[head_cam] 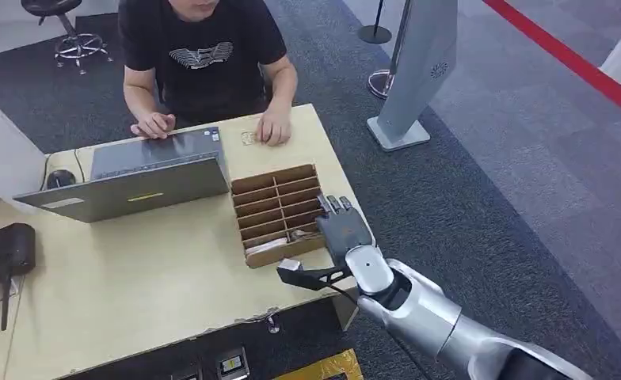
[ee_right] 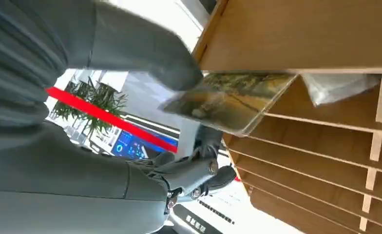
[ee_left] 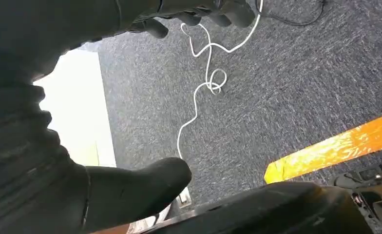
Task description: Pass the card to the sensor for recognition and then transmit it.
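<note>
at the near right corner of the table (head_cam: 133, 277), the robot's right hand (head_cam: 340, 229) hovers over the wooden slotted rack (head_cam: 280, 214), its dark fingers (head_cam: 335, 204) stretched forward over the rack's right end and close together. in the right wrist view the thick thumb (ee_right: 145, 46) presses on the top face of the card (ee_right: 228, 100), a picture-printed card lying tilted at the rim of one of the rack's slots; the darker fingers sit below it, so the card looks pinched between thumb and fingers, though the contact underneath is hidden. a crumpled clear wrapper (ee_right: 337, 85) lies in the neighbouring slot. the card itself is not clear in the head view, hidden beneath the hand. the left hand (ee_left: 82, 146) hangs low beside the robot over grey carpet, thumb (ee_left: 140, 185) and fingers (ee_left: 199, 14) apart with nothing between them; a white cable (ee_left: 203, 87) loops across the carpet and an orange strip (ee_left: 335, 148) lies near it. across the table a person in a black t-shirt (head_cam: 200, 55) sits with both hands on the tabletop, one at a grey laptop (head_cam: 141, 174). a black router (head_cam: 2, 253) stands at the table's left edge.
</note>
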You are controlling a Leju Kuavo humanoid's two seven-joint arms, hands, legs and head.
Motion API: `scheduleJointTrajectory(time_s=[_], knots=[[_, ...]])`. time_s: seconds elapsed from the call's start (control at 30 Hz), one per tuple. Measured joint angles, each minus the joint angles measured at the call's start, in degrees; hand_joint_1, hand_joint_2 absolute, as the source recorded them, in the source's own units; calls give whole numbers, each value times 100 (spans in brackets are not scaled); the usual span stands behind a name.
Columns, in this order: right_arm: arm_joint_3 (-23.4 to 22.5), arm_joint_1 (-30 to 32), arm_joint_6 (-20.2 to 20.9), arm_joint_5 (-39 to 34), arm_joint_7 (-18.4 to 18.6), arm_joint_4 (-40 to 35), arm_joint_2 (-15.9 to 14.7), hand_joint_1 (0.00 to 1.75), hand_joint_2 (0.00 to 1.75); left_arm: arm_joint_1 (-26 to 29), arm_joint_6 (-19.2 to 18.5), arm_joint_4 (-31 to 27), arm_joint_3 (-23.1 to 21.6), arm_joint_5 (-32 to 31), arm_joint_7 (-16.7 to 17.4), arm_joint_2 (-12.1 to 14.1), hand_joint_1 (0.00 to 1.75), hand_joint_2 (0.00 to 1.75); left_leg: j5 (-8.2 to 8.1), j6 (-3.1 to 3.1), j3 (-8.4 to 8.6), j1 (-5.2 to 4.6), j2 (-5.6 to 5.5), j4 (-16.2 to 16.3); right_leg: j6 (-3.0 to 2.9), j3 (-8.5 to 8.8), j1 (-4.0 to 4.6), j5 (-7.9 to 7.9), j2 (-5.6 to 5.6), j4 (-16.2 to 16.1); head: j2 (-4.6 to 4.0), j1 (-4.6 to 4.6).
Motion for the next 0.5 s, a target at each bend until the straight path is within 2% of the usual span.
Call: scheduleJointTrajectory(time_s=[0.5], knots=[[-90, 9, -88, 6, -20, 11, 0, 175, 175, -1, 2, -31, 0, -2, 0, -2, 0, 175, 0, 0, 0, 0, 0, 0, 0, 0, 0, 0, 0, 0, 0, 0]])
